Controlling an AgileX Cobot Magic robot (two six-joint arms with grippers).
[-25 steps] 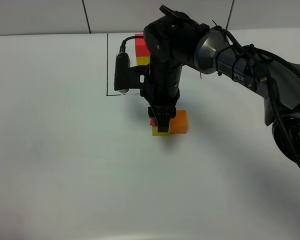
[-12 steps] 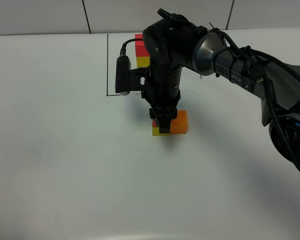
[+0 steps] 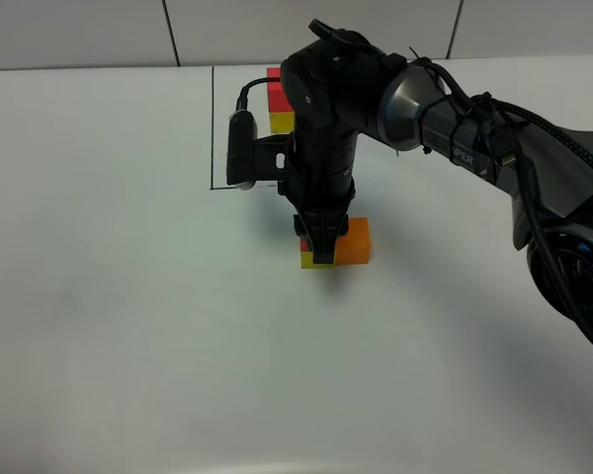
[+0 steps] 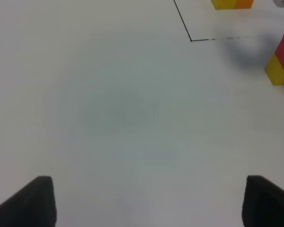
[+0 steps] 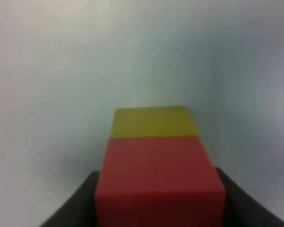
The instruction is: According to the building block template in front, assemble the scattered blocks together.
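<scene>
White table (image 3: 128, 326), tiled wall behind. Right gripper (image 3: 322, 252) pinches the red cube (image 5: 158, 175) by its side faces, red on the yellow cube (image 3: 309, 261), orange cube (image 3: 354, 243) touching at 3 o'clock. Template (image 3: 276, 99) sits at 12 o'clock in its black frame. Cubes look light, rigid, smooth: grip flat opposite sides. Left gripper (image 4: 144, 201) spread, holding nothing

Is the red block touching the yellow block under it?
Touching. In the right wrist view the red block meets the yellow block along one edge with no gap, the right gripper's jaws flanking the red.
</scene>
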